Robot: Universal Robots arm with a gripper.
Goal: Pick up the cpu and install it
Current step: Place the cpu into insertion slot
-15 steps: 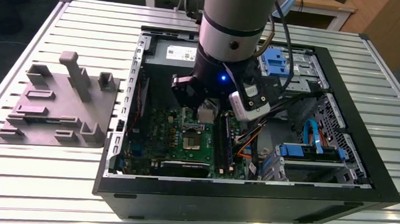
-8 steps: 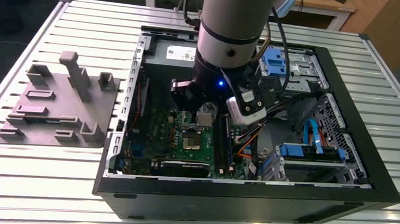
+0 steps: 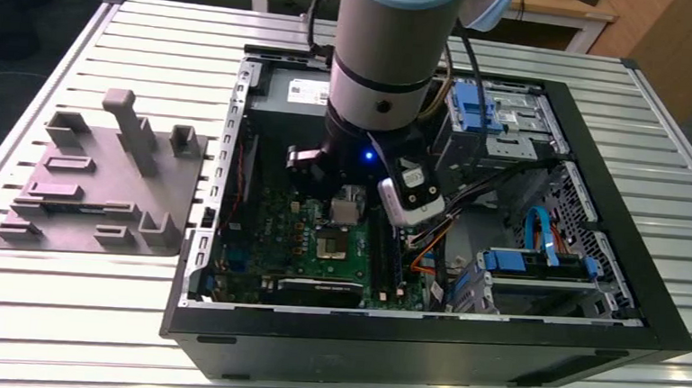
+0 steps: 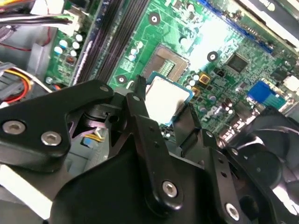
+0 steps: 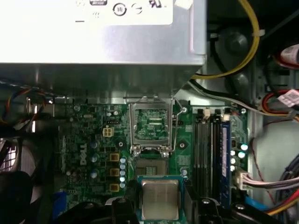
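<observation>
Slatted metal table (image 3: 74,322) is topped by an open computer case (image 3: 434,339). Inside it, the cpu (image 4: 164,99) is clamped by the tool (image 4: 163,112), as seen in the second wrist view, and is held over the green motherboard (image 4: 163,28), near its open socket (image 4: 168,63).

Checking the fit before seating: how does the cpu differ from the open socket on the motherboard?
The cpu has a smooth silvery top; the socket shows a dark grid of contacts. The cpu is held in the gripper; the socket is fixed in the green motherboard. Both are square, similar in outline.
</observation>
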